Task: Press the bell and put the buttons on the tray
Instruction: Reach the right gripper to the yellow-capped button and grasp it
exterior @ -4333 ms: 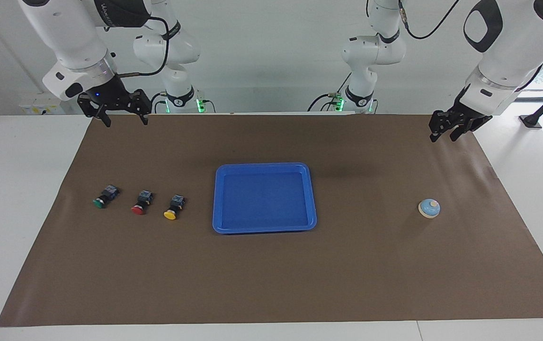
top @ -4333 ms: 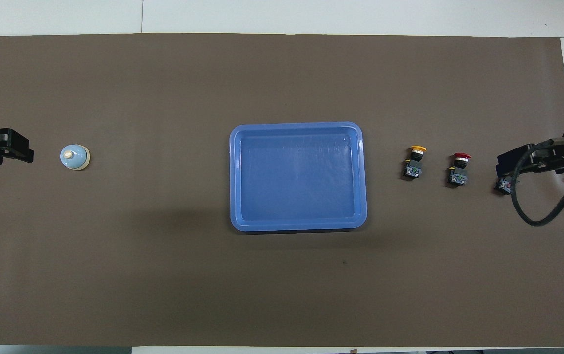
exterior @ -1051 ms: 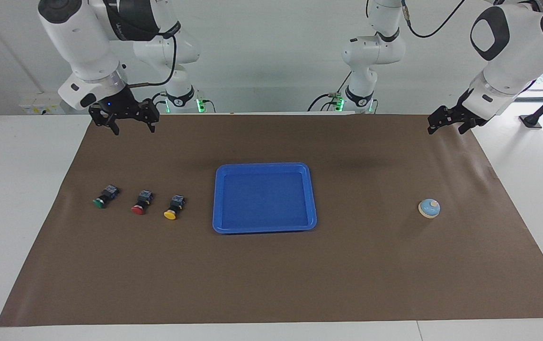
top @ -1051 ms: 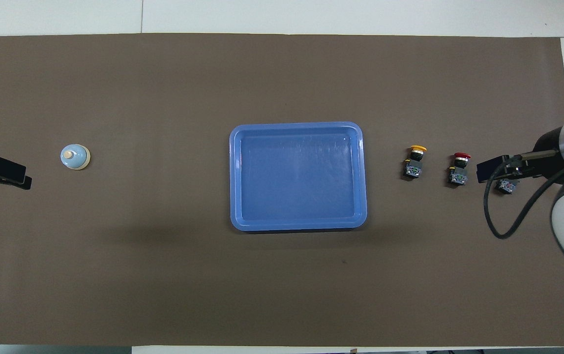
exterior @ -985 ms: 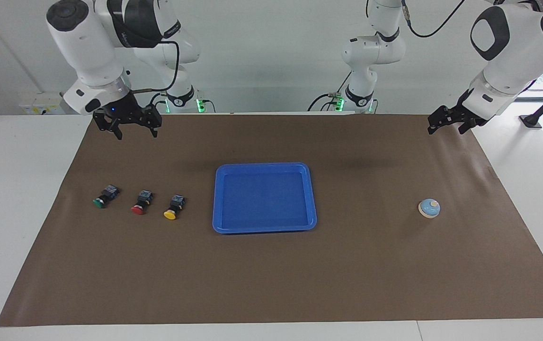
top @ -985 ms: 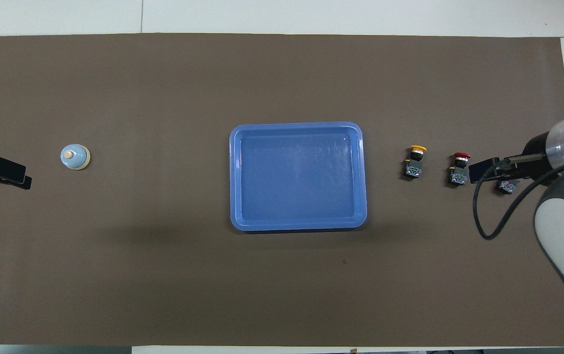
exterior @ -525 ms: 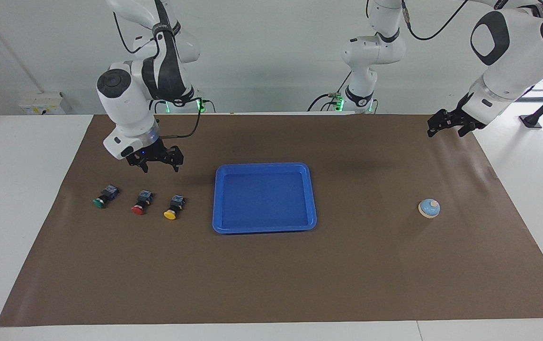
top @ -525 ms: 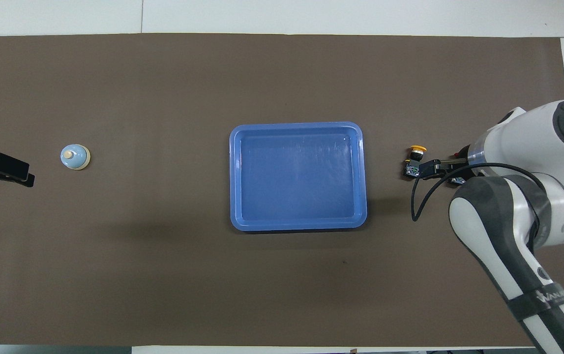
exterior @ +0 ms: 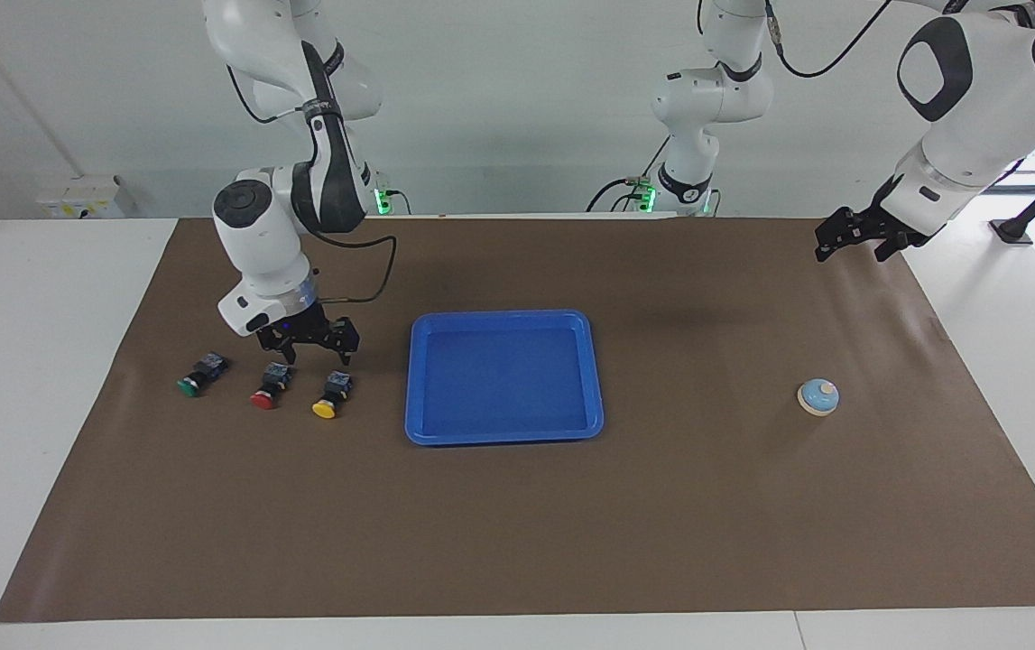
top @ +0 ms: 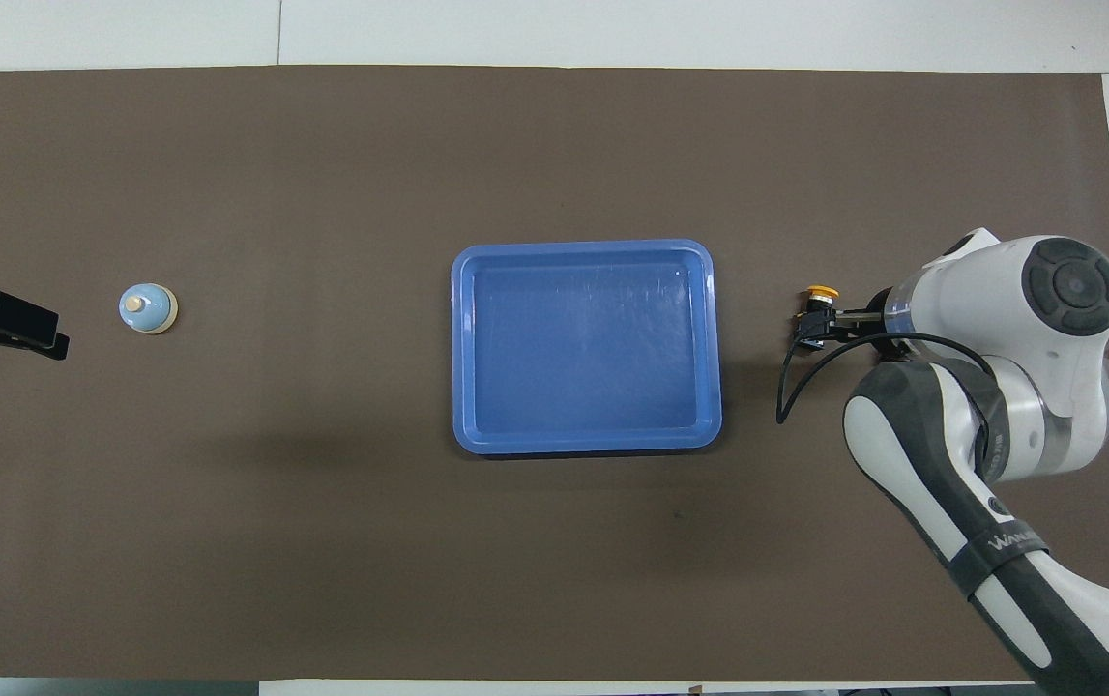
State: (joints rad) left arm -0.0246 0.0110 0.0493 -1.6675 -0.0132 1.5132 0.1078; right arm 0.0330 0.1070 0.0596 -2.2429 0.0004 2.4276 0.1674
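Right end effector (exterior: 311, 346) fingers apart, empty — low over yellow button (exterior: 329, 398) and red button (exterior: 266, 389); both lie caps away from robots. Left end effector (exterior: 855, 240) apart, waits; bell (exterior: 817, 396) at its end; tray (exterior: 503, 433) empty, mid-tabletop.

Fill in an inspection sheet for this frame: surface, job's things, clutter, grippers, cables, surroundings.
Surface: brown mat on a white table.
Job's things: empty tray mid-mat; green button, red button and yellow button in a row toward the right arm's end; bell toward the left arm's end.
Clutter: nothing seen.
Grippers: right gripper open, low over the red and yellow buttons; left gripper open, waiting over the mat's edge.
Cables: black cable looping off the right arm's wrist.
Surroundings: more robot arms and a window behind.
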